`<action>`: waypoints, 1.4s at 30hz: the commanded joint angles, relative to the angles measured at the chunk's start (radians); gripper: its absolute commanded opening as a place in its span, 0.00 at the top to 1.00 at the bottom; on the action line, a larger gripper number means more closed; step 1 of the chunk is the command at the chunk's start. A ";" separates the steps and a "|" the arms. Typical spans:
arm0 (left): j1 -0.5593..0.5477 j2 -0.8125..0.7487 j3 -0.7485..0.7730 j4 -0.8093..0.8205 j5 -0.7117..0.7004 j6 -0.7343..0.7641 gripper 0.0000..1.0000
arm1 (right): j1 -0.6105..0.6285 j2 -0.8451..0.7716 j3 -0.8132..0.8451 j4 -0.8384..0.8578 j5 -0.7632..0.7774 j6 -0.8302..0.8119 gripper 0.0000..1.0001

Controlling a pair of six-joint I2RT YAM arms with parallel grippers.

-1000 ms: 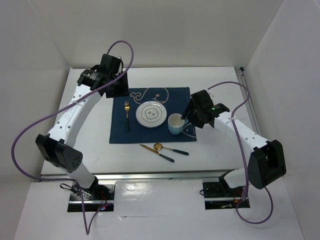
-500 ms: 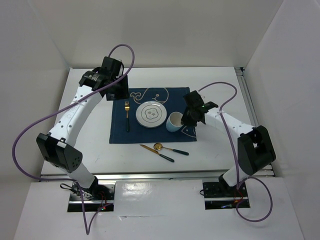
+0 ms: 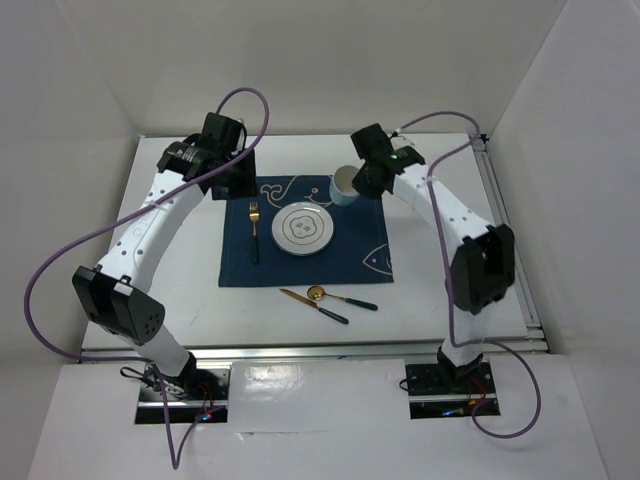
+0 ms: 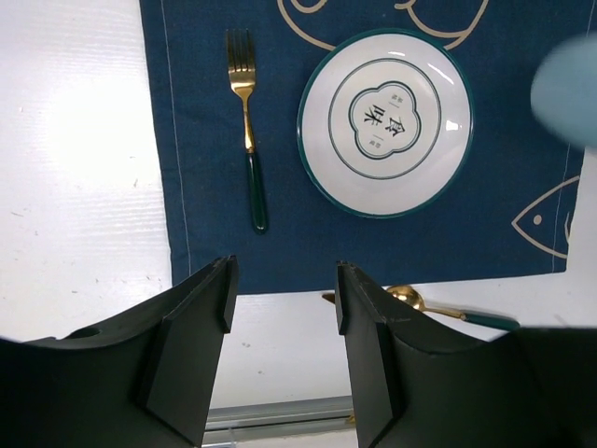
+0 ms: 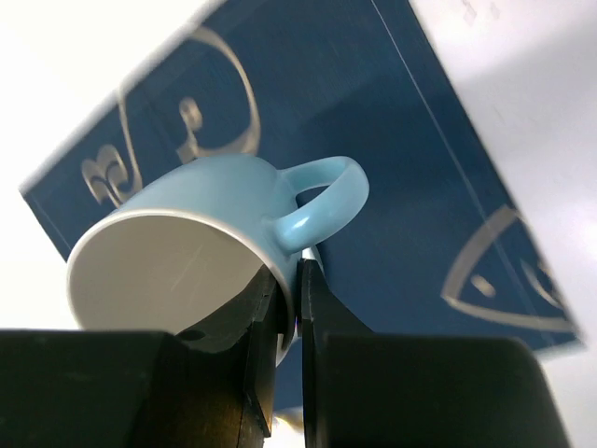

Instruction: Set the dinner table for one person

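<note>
The right gripper [image 5: 287, 308] is clamped on the rim of the tilted blue mug [image 5: 187, 233], near the far edge of the dinner table [image 3: 200, 300], which lies under both arms. The left gripper [image 4: 283, 271] hangs with its jaws apart and empty, left of centre.

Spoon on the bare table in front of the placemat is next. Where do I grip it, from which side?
Grip the spoon by the free end of its dark green handle, straight down from above, pinching across it. It lies flat on the dinner table, so a sideways approach likely finds nothing, and its gold bowl crowds the knife while the handle end lies clear.
</note>
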 commanded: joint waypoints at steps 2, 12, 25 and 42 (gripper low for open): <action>0.008 -0.040 -0.015 0.020 0.000 0.013 0.37 | -0.029 0.209 0.297 -0.170 0.108 0.151 1.00; 0.017 -0.031 -0.046 0.020 0.000 0.032 0.39 | -0.107 0.392 0.500 -0.134 0.133 0.190 1.00; 0.017 -0.024 -0.034 0.020 -0.011 0.032 0.39 | -0.164 0.525 0.618 -0.134 0.076 0.127 1.00; 0.017 -0.014 -0.023 0.011 -0.011 0.041 0.39 | -0.135 0.475 0.517 0.088 -0.034 0.006 0.37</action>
